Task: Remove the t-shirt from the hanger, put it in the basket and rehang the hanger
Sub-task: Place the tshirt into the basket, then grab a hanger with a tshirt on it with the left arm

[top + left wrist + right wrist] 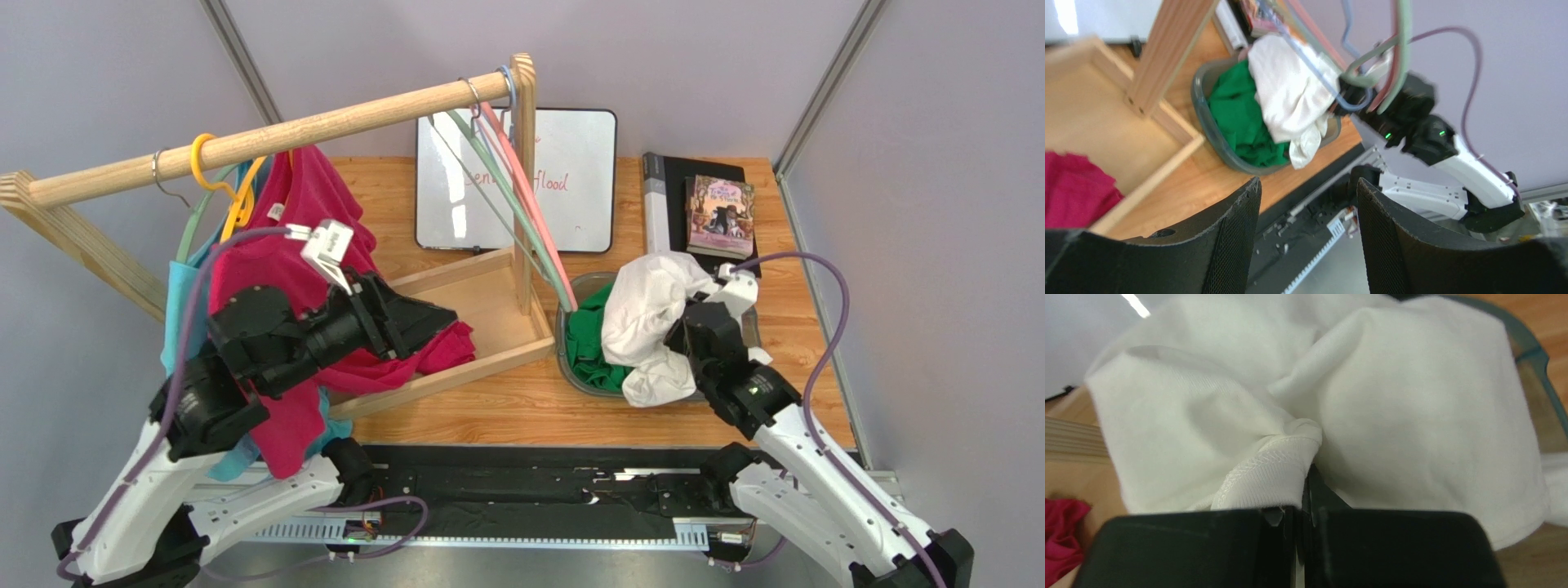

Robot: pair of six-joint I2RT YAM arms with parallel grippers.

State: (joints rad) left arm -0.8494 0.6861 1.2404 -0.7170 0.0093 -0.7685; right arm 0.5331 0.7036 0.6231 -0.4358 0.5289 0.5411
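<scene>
A white t-shirt (644, 312) is bunched over the grey bin (569, 355). My right gripper (1303, 496) is shut on a hem fold of the white t-shirt (1389, 404), and in the top view its tips are buried in the cloth. A red t-shirt (276, 270) hangs from a yellow hanger (211, 169) on the wooden rail (307, 129). My left gripper (423, 321) is open and empty in front of the red t-shirt, jaws partly apart (1309, 196). Several bare hangers (528, 208) hang at the rail's right end.
Green cloth (599, 341) lies in the bin. A wooden tray base (491, 306) sits under the rail. A teal garment (182, 312) hangs behind the red one. A whiteboard (558, 159) and a book (720, 214) lie at the back.
</scene>
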